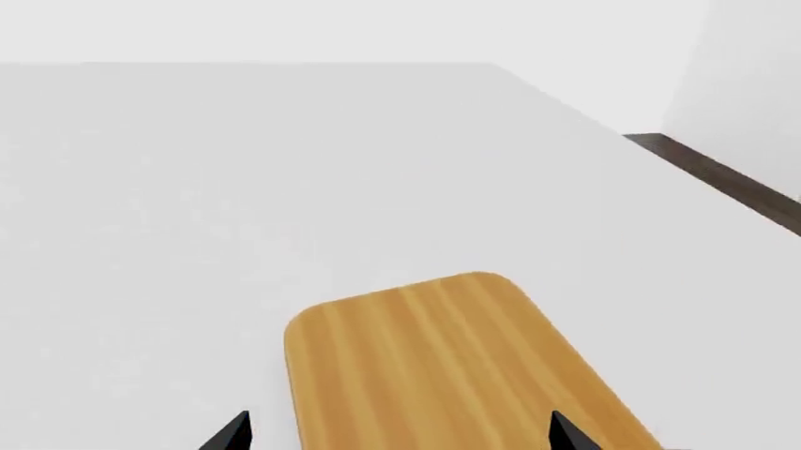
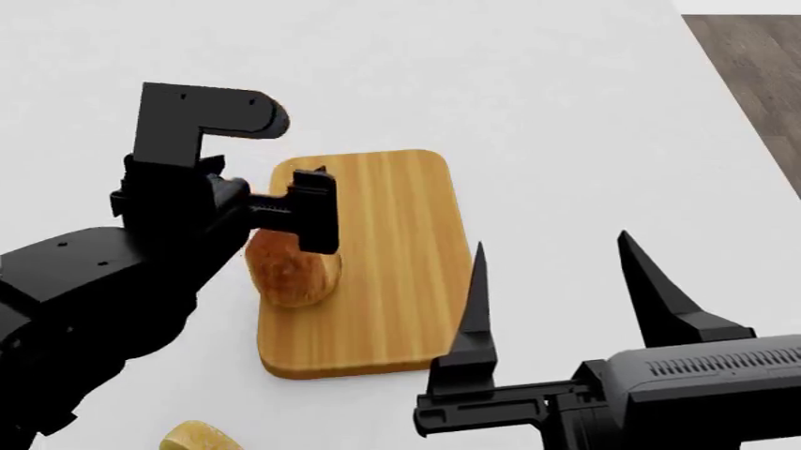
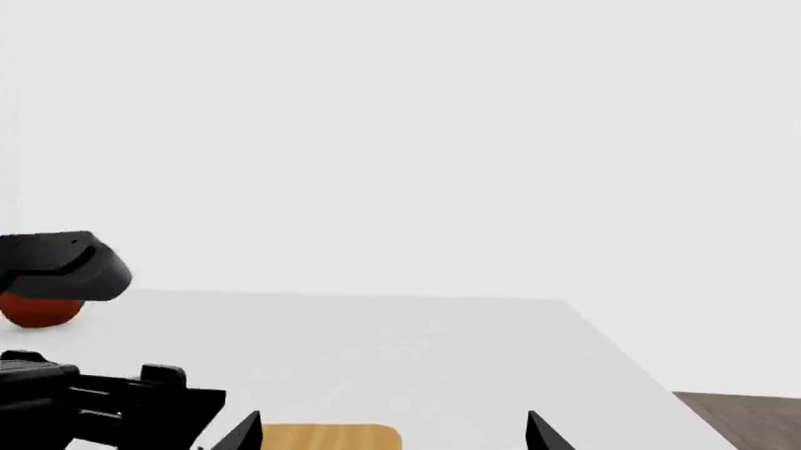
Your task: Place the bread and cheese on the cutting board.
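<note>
Here we see the flat rectangular light-orange wooden cutting board (image 2: 375, 262) lying on the white table (image 2: 551, 112), its long grain running from near to far. The small rounded golden-brown crusty bread (image 2: 291, 270) rests on the board's left side, about halfway along it, partly hidden behind our left arm. The black left gripper (image 2: 310, 212) hangs just above the bread; in the head view we cannot tell how its jaws stand, but the left wrist view shows two dark fingertips (image 1: 231, 433) set well apart, with the board (image 1: 438, 366) between them and nothing held. The pale yellow half-round cheese (image 2: 201, 438) sits off the board, on the table near its near left corner, cut off by the lower edge of the head view.

Our black right gripper (image 2: 557, 281) is at the near right, beside the board's near right corner, its two pointed fingers spread wide and empty. From the right wrist view we see the board's edge (image 3: 332, 437) between those fingertips, the left arm's black links at the left, and a small red round object (image 3: 40, 309) on the table behind them; we cannot tell what it is. A strip of dark wooden floor (image 2: 757, 66) shows past the table's right edge.
</note>
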You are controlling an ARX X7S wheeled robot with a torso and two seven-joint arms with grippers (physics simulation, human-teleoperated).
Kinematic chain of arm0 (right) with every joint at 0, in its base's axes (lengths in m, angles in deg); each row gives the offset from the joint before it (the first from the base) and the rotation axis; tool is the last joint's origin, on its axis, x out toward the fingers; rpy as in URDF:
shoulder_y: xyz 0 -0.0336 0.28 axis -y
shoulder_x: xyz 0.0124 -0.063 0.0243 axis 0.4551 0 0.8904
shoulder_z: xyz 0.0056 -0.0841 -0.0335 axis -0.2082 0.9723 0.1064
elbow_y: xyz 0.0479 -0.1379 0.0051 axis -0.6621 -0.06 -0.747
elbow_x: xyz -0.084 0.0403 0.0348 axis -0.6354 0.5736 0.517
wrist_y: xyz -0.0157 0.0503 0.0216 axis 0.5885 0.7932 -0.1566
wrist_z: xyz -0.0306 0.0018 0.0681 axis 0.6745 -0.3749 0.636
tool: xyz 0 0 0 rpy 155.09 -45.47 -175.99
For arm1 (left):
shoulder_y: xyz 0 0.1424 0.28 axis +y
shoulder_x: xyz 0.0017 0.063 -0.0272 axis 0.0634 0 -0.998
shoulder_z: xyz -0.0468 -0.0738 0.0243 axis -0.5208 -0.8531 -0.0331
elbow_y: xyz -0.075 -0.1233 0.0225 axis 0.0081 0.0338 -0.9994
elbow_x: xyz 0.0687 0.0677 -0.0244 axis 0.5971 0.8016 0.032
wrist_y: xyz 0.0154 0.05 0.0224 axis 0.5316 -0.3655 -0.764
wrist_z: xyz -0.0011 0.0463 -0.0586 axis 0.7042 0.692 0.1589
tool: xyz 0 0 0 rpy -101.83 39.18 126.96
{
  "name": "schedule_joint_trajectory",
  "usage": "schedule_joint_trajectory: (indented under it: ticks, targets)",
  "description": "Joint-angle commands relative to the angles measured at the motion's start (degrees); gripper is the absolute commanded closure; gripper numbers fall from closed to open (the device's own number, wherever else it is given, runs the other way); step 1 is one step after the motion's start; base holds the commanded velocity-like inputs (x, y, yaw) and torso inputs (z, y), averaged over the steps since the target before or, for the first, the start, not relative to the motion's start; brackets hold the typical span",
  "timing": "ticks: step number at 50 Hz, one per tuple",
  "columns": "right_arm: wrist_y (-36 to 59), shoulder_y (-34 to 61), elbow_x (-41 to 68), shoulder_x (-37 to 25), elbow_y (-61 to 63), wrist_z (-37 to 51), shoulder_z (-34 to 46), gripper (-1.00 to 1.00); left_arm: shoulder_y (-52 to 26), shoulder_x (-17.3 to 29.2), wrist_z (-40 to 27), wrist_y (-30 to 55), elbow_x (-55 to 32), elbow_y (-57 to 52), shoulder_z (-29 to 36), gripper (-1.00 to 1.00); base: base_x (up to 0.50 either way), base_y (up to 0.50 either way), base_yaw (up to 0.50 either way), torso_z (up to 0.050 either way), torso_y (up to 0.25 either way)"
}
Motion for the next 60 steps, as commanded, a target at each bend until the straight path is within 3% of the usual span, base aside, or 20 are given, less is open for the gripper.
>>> schedule_joint_trajectory:
  ticks: [1,10,18,21,31,35,39,44,51,60]
  targets:
    - [1.38,0.86,1.46,-0.01,0.64,0.27,0.40,-1.00,2.09,4.43,-6.66,3.47,-7.01,-13.99,-8.36,-1.00,0.00,0.00,0.00,0.000,0.000]
    - [5.56,2.98,3.78,-0.52,2.71,1.46,1.12,-1.00,11.53,8.71,-13.18,3.67,-17.45,-29.37,-21.23,-1.00,0.00,0.00,0.00,0.000,0.000]
    - [10.15,5.90,5.47,-1.14,5.42,2.76,2.79,-1.00,24.34,12.08,-12.46,0.52,-23.08,-42.23,-28.06,-1.00,0.00,0.00,0.00,0.000,0.000]
    - [16.48,10.79,13.73,-1.12,5.47,3.28,0.32,-1.00,27.82,13.14,-11.92,-1.22,-24.85,-45.30,-31.32,-1.00,0.00,0.00,0.00,0.000,0.000]
    - [35.23,32.73,43.50,0.58,-0.95,10.77,-3.25,-1.00,31.84,15.87,-11.48,-3.05,-30.11,-49.88,-37.89,-1.00,0.00,0.00,0.00,0.000,0.000]
    - [39.87,38.62,50.70,1.73,-7.57,11.81,-1.00,-1.00,33.84,16.98,-10.32,-4.14,-31.93,-51.78,-40.59,-1.00,0.00,0.00,0.00,0.000,0.000]
    - [44.07,44.26,50.98,2.72,-14.24,12.08,3.75,-1.00,36.04,17.97,-8.36,-5.07,-33.12,-54.09,-42.49,-1.00,0.00,0.00,0.00,0.000,0.000]
    - [47.31,47.54,55.17,4.11,-18.44,13.93,5.81,-1.00,37.02,19.73,-9.19,-5.39,-35.36,-56.68,-45.10,-1.00,0.00,0.00,0.00,0.000,0.000]
    - [51.29,50.89,67.05,5.09,-23.39,22.98,8.39,-1.00,37.99,21.06,-9.84,-6.42,-38.33,-56.96,-48.63,-1.00,0.00,0.00,0.00,0.000,0.000]
    - [51.33,52.27,79.39,3.88,-26.68,31.03,13.15,-1.00,38.73,21.96,-10.92,-7.24,-40.25,-57.43,-51.14,-1.00,0.00,0.00,0.00,0.000,0.000]
